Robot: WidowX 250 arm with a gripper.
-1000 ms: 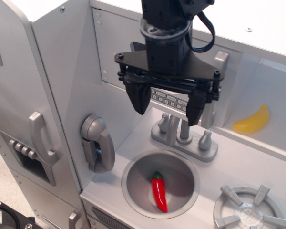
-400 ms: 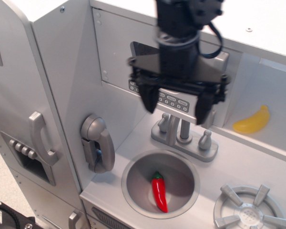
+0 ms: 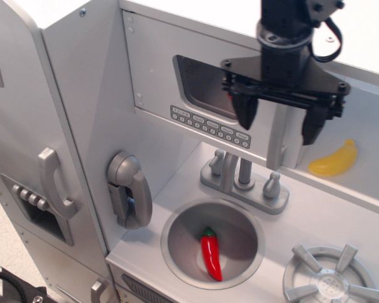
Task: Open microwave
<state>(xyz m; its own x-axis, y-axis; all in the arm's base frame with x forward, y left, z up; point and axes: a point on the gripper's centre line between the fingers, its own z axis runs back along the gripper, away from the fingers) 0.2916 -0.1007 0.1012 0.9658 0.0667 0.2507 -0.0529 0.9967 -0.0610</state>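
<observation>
The microwave (image 3: 158, 82) is a light-grey box compartment at the upper middle, its flat door shut, with a dark rounded window (image 3: 202, 82) and a row of small keypad buttons (image 3: 208, 126). Its vertical silver handle (image 3: 276, 139) stands at the door's right edge. My black gripper (image 3: 280, 120) hangs open in front of the door's right end, one finger on each side of the handle's upper part, nothing between them gripped. The gripper body hides the window's right part and the handle's top.
A yellow banana (image 3: 335, 161) lies in the cubby right of the microwave. A silver faucet (image 3: 243, 180) stands below the gripper, behind a sink (image 3: 177, 243) holding a red pepper (image 3: 210, 252). A toy phone (image 3: 129, 189) and fridge door handle (image 3: 54, 183) are at left; a burner (image 3: 328, 274) is at lower right.
My gripper has moved to the right and a little up, from in front of the window and keypad to the door's handle end. It has stayed open. The door has not moved.
</observation>
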